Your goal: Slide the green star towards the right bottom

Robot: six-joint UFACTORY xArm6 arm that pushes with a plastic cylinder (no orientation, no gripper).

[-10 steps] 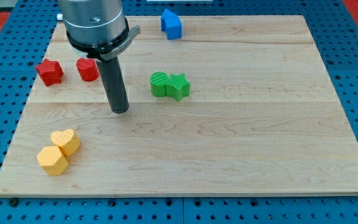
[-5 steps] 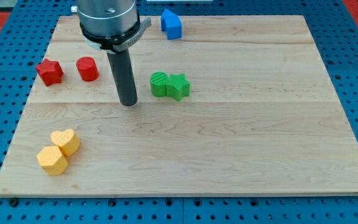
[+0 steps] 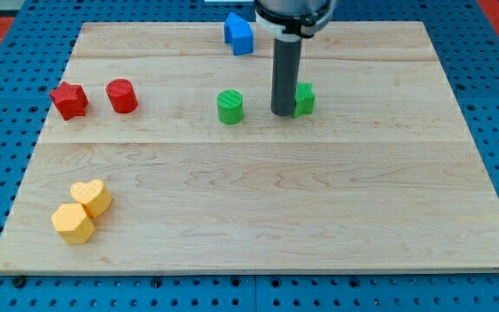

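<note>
The green star (image 3: pixel 303 100) lies on the wooden board (image 3: pixel 258 217), right of centre in the upper half, partly hidden behind my rod. My tip (image 3: pixel 282 112) rests on the board right against the star's left side. A green cylinder (image 3: pixel 230 107) stands apart to the left of my tip.
A blue block (image 3: pixel 239 34) sits near the board's top edge, left of the rod. A red star (image 3: pixel 68 100) and a red cylinder (image 3: pixel 121 95) lie at the left. A yellow heart (image 3: pixel 92 197) and a yellow hexagon (image 3: pixel 72 224) touch at the bottom left.
My tip swept right across the board. The green star moved right and slightly up, separating from the green cylinder, which shifted slightly up and right.
</note>
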